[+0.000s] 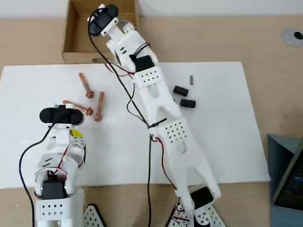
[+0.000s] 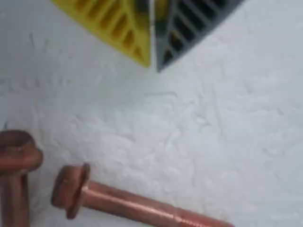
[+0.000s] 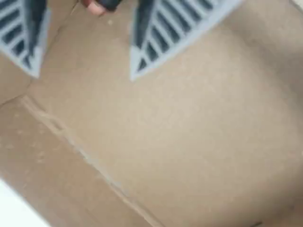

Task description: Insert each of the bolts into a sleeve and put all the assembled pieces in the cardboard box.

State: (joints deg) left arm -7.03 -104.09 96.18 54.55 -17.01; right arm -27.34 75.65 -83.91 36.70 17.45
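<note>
Three copper bolts lie on the white foam mat: one [image 1: 85, 85] farther back, two [image 1: 99, 106] [image 1: 78, 108] close together. My left gripper [image 2: 152, 64] hangs shut just above the mat, its yellow and grey fingers pressed together, with two bolts [image 2: 137, 204] [image 2: 16, 158] lying near its tips. Two black sleeves [image 1: 180, 90] [image 1: 187, 103] rest beside the right arm. My right gripper [image 3: 84, 74] is open inside the cardboard box [image 1: 75, 33]. A dark piece with a copper end [image 3: 102, 5] shows between the roots of its fingers; whether it touches them I cannot tell.
A small grey pin [image 1: 191, 80] lies behind the sleeves. The right arm [image 1: 161, 113] stretches diagonally across the mat [image 1: 227, 142] to the box. Cables trail along it. The box floor [image 3: 189, 142] under the gripper is bare cardboard.
</note>
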